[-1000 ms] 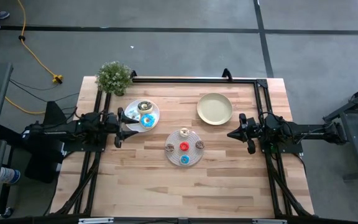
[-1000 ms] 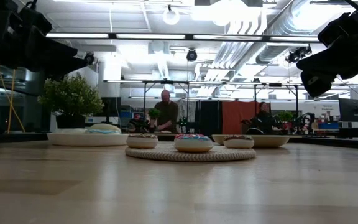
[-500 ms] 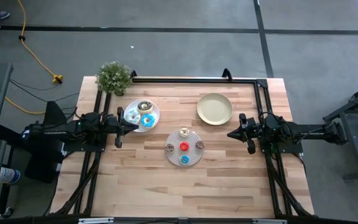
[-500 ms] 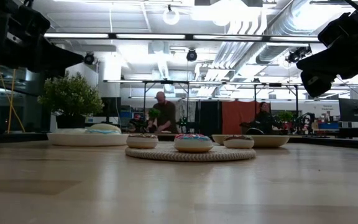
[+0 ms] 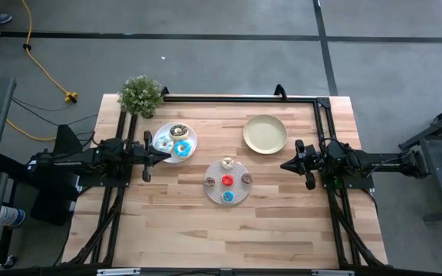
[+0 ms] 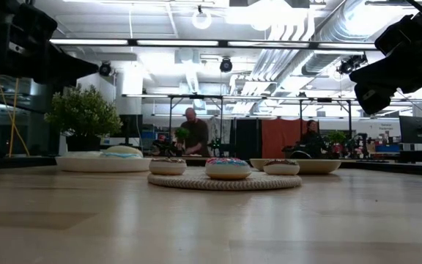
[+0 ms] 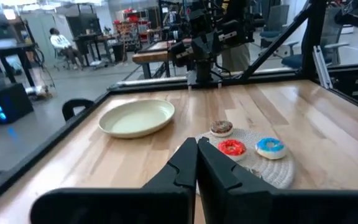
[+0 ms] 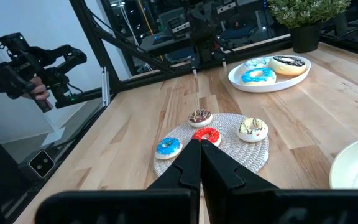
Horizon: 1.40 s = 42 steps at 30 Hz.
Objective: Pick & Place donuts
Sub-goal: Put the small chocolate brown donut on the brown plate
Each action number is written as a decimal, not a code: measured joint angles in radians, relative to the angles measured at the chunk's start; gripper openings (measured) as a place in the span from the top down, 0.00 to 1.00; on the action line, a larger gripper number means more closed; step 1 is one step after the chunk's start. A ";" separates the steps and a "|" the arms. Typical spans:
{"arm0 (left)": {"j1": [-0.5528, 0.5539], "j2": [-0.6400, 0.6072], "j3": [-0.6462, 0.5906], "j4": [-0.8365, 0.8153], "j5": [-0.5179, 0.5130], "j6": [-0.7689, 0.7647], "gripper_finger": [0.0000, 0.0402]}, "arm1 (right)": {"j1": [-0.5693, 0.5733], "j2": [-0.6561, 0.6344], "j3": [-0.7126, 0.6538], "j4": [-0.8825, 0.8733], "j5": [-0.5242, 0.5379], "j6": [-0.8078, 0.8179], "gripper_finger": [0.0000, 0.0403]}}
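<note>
Left gripper [image 5: 156, 155]: fingers together, empty, beside white plate [image 5: 189, 134].
Right gripper [image 5: 285, 164]: closed, empty, right of mat [image 5: 237, 194].
Donuts: larger ones [image 5: 181, 149] on white plate; minis [image 5: 227, 181] on mat.

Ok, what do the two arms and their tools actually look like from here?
Both arms are dark, nearly black, built from blocky jointed segments that reach in from the table's two sides. The left tool and right tool each end in two slim black fingers tapering to a narrow wedge, clearest in the wrist views. No markings or coloured stripes are legible.
</note>
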 joint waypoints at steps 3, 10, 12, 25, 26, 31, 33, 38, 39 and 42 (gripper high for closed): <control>0.000 0.000 0.003 -0.001 0.000 0.004 1.00 | 0.000 0.000 0.000 0.000 0.000 0.000 1.00; 0.000 0.000 0.005 -0.004 0.000 0.001 1.00 | 0.000 0.000 0.000 0.000 0.000 0.000 1.00; 0.000 0.000 0.005 -0.004 0.000 0.001 1.00 | 0.000 0.000 0.000 0.000 0.000 0.000 1.00; 0.000 0.000 0.008 -0.003 0.000 0.001 1.00 | 0.000 0.000 0.000 0.000 0.000 0.000 1.00; 0.000 0.000 0.009 -0.004 0.000 0.001 1.00 | 0.000 0.000 0.000 0.000 0.000 0.000 1.00; 0.000 0.000 0.009 -0.003 0.000 0.001 1.00 | 0.000 0.000 0.000 0.000 0.000 0.000 1.00; 0.000 0.000 0.009 -0.003 0.000 0.001 1.00 | 0.000 0.000 0.000 0.000 0.000 0.000 1.00; 0.000 0.000 0.009 -0.003 0.000 0.001 1.00 | 0.000 0.000 0.000 0.001 0.000 0.018 1.00; 0.000 0.000 0.009 -0.003 0.000 0.001 1.00 | 0.000 0.000 0.000 0.001 0.000 0.032 1.00; 0.000 0.000 0.009 -0.003 0.000 0.001 1.00 | 0.000 0.000 0.000 0.001 0.000 0.028 1.00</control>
